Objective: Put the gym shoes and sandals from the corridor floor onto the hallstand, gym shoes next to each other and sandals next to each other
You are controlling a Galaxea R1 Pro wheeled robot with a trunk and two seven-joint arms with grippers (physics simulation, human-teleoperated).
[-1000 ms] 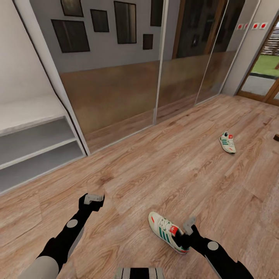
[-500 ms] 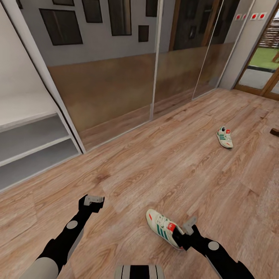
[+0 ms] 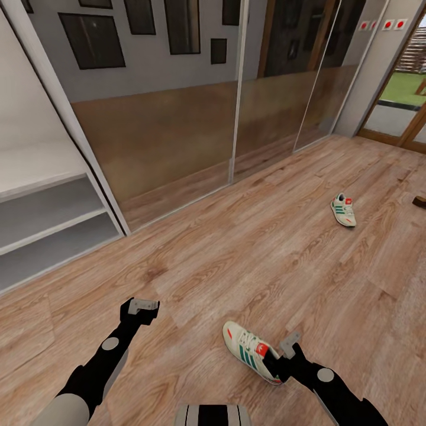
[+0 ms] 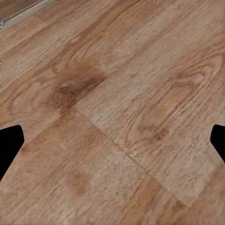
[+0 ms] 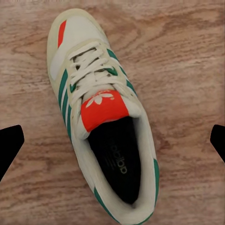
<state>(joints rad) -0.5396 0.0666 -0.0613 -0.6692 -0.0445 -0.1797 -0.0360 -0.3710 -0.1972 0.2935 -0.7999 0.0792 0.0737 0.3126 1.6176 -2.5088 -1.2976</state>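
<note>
One gym shoe point(image 3: 253, 352) is seen lying on the corridor floor point(image 3: 236, 254) at about 5 o'clock in the head view, toe toward 11 o'clock, directly under the right gripper point(image 3: 283, 354). In the right wrist view that shoe point(image 5: 101, 117) is framed between two dark fingertips set wide apart at the edges, so the jaws are spread and nothing is pinched. The second gym shoe point(image 3: 344, 210) is found well apart at 2 o'clock, also on the planks. A small dark object point(image 3: 420, 202) at 3 o'clock is cut by the edge; it may be a sandal. The hallstand point(image 3: 47, 225) is seen at 9 o'clock with bare shelves. The left gripper point(image 3: 142, 306) is held over bare floor point(image 4: 112, 112) at 7 o'clock, its fingertips likewise spread.
</note>
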